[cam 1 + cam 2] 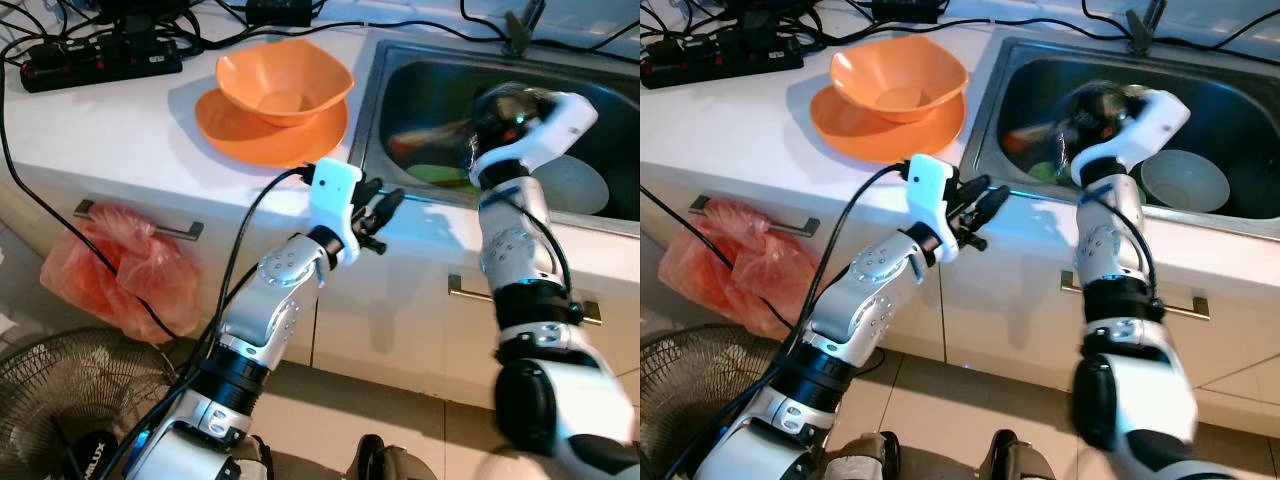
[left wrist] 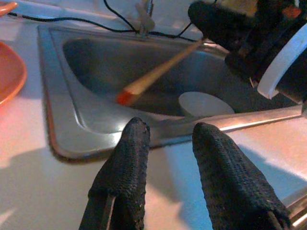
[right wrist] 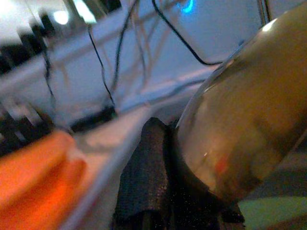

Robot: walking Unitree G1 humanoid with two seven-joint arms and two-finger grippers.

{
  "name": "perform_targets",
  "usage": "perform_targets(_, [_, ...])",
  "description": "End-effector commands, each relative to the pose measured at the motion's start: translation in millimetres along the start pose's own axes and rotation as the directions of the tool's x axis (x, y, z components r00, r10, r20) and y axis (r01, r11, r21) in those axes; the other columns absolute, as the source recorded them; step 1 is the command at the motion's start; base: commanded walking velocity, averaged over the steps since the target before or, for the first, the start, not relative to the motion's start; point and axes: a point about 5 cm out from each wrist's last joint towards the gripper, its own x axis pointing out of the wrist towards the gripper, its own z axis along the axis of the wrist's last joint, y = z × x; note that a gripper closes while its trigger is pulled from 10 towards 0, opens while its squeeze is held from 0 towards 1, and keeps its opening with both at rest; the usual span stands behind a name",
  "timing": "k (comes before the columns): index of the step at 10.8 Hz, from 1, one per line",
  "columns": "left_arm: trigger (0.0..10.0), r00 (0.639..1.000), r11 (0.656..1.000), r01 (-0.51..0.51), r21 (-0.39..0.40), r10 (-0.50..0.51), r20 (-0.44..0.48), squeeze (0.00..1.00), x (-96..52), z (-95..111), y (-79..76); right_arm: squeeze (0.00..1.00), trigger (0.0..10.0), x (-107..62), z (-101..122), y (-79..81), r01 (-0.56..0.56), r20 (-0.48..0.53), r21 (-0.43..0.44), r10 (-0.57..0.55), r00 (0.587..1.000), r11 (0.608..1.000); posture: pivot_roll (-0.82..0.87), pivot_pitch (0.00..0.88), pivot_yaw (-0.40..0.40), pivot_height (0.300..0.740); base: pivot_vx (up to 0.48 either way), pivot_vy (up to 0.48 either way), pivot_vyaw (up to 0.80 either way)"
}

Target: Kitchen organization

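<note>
Left eye view: upper centre, an orange bowl (image 1: 284, 80) sits inside an orange plate (image 1: 262, 133) on the white counter (image 1: 110, 130). Upper left, a black power strip (image 1: 98, 60) trails cables. Upper right, the steel sink (image 1: 398, 92) holds a pale bowl (image 1: 570, 185) and something green, too blurred to name. The left gripper (image 1: 383, 210) hovers mid-frame over the counter edge just beside the sink's near-left corner, fingers slightly parted, nothing between them. The right gripper (image 1: 497, 115) is up over the sink, upper right, motion-blurred, with a blurred stick-like thing (image 1: 430, 135) running left from it; whether it pinches that, I cannot tell here. Lower left, a red plastic bag (image 1: 120, 265) hangs from a cabinet handle, with a fan (image 1: 60, 400) below it.

Right eye view: same scene, the pale bowl (image 1: 1183, 180) clearer at the right of the basin.

Left wrist view: two black fingers (image 2: 125, 177) fill the bottom, spread apart and empty. Beyond them lies the sink, and a wooden utensil with a red tip (image 2: 158, 72) slants across the middle from the dark right gripper at upper right.

Right wrist view: blurry. A black finger (image 3: 146, 182) at lower centre presses against a rounded glassy object (image 3: 244, 134) on the right; an orange blur sits lower left.
</note>
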Motion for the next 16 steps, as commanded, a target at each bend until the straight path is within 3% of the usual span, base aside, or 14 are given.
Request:
perform_targets(1, [10.0,1.0,1.0,0.014,0.018,-0.014,-0.006,0.0,0.8,-2.6,-2.7,0.0,10.0,4.3,4.5,4.5,-0.014,0.012,-0.051,0.014,1.0,0.999,0.16,0.145,-0.019,0.74,0.0,0.0,0.0])
perform_targets(5, [10.0,0.998,0.998,0.045,0.041,-0.043,-0.039,0.0,-5.2,-5.6,-10.1,0.0,10.0,2.2,-12.0,1.9,-0.04,-0.055,-0.26,0.027,0.998,0.965,0.17,0.128,-0.021,0.74,0.0,0.0,0.0])
perform_targets(16, [10.0,0.998,0.998,0.048,0.044,-0.046,-0.042,0.0,-5.2,-6.1,-10.4,0.0,10.0,1.6,-13.8,1.8,-0.044,-0.061,-0.264,0.028,0.998,0.963,0.17,0.127,-0.021,0.74,0.0,0.0,0.0])
